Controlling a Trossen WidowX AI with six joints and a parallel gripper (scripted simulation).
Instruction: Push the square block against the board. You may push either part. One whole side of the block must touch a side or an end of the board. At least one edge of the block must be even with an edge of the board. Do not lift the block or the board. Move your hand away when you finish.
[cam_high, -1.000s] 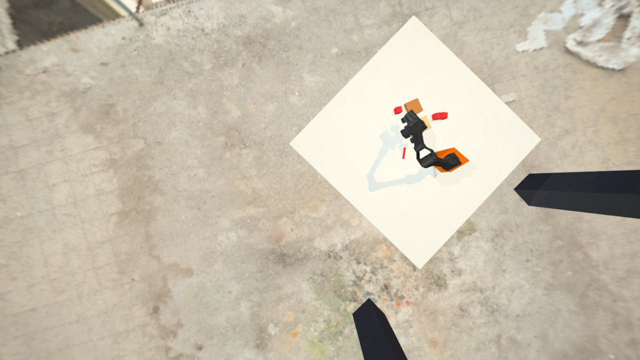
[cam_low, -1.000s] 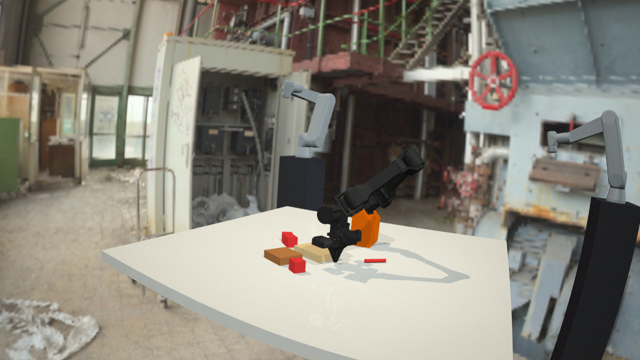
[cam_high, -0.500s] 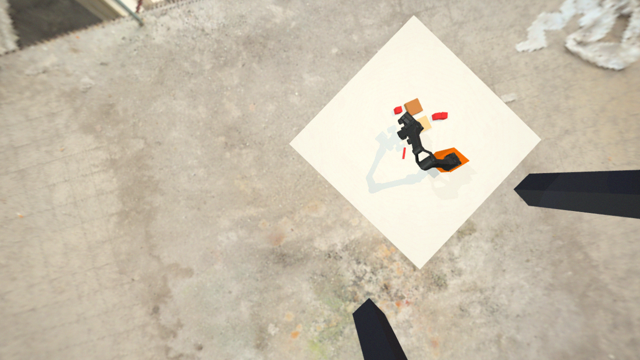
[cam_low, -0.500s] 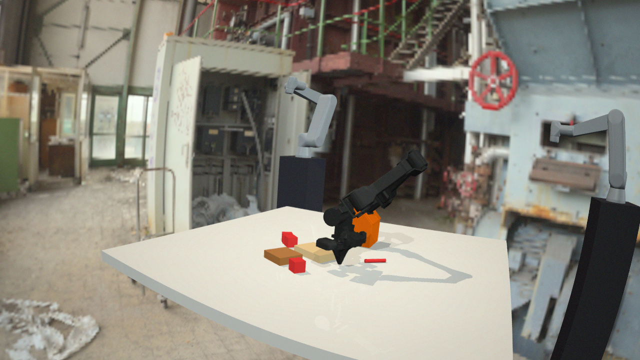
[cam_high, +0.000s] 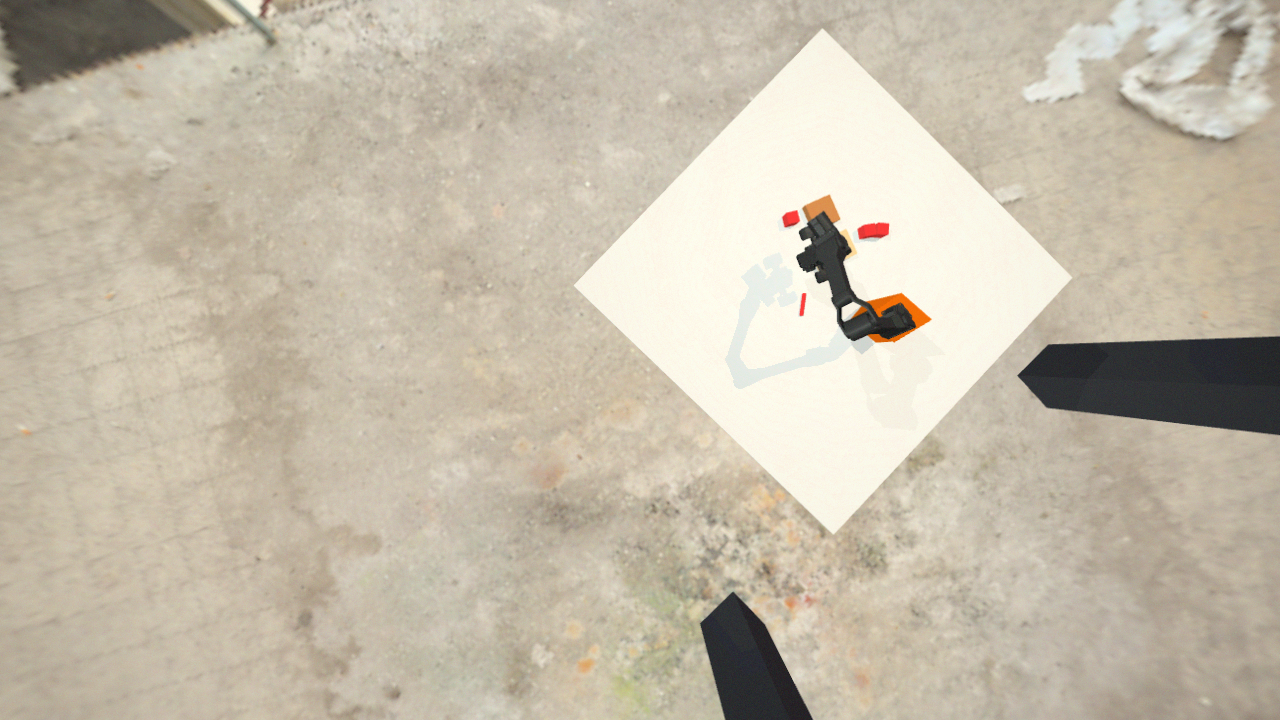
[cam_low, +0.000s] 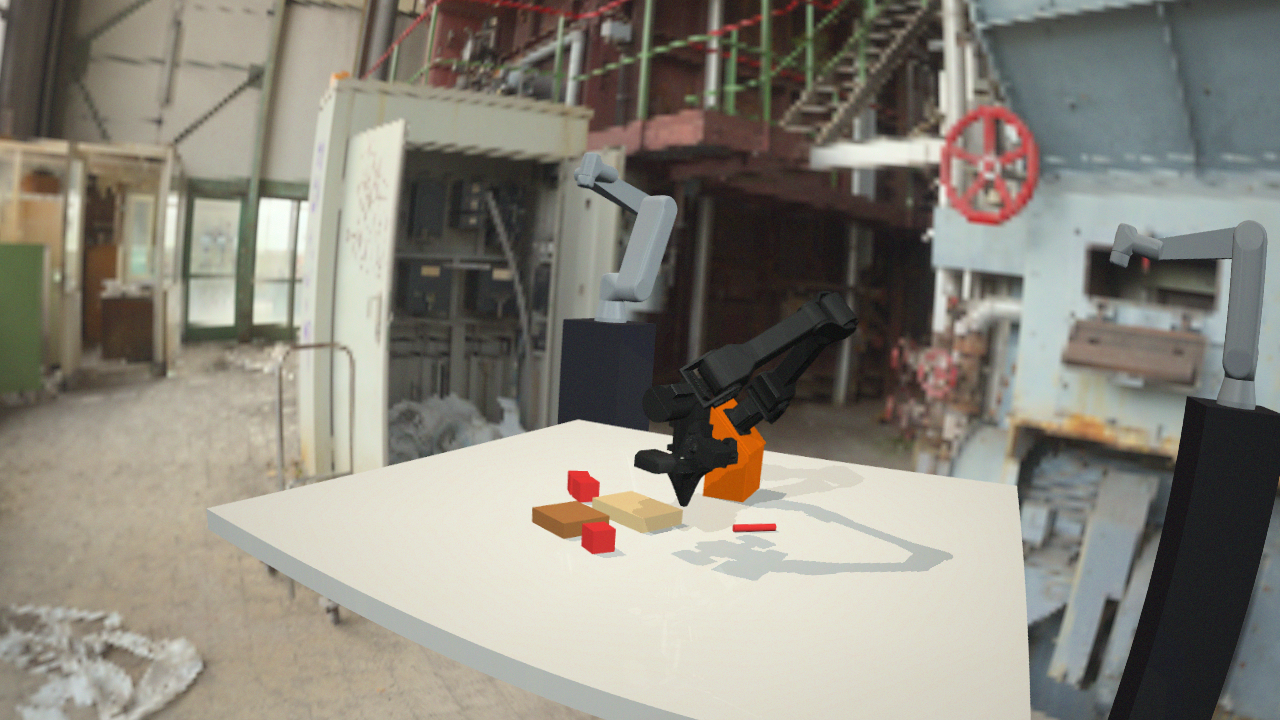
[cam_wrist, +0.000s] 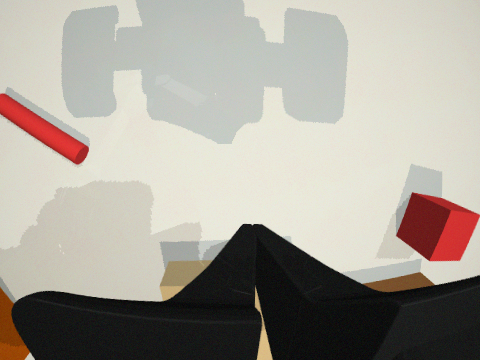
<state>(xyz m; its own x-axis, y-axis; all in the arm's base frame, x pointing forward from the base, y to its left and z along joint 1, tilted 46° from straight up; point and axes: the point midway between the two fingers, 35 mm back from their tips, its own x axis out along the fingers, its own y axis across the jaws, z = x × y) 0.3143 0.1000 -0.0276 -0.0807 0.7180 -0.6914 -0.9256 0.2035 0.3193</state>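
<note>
The brown square block (cam_high: 820, 208) (cam_low: 569, 517) (cam_wrist: 400, 283) lies flat on the white table (cam_high: 805, 429) (cam_low: 447, 555). One of its sides lies a narrow gap away from a long side of the tan board (cam_low: 637, 511) (cam_wrist: 183, 274). In the overhead view the arm hides most of the board (cam_high: 852, 248). My gripper (cam_low: 684, 497) (cam_wrist: 251, 234) (cam_high: 816, 243) is shut and empty. Its tip points down at the board's other long side, the one towards the arm's orange base (cam_low: 733, 456) (cam_high: 899, 313).
Two red cubes (cam_low: 582, 484) (cam_low: 597, 537) (cam_high: 790, 218) (cam_high: 872, 231) sit on either side of the block and board; one shows in the wrist view (cam_wrist: 436, 226). A thin red stick (cam_low: 753, 527) (cam_high: 802, 304) (cam_wrist: 43, 128) lies apart. Dark posts carrying grey robot arms stand off the table.
</note>
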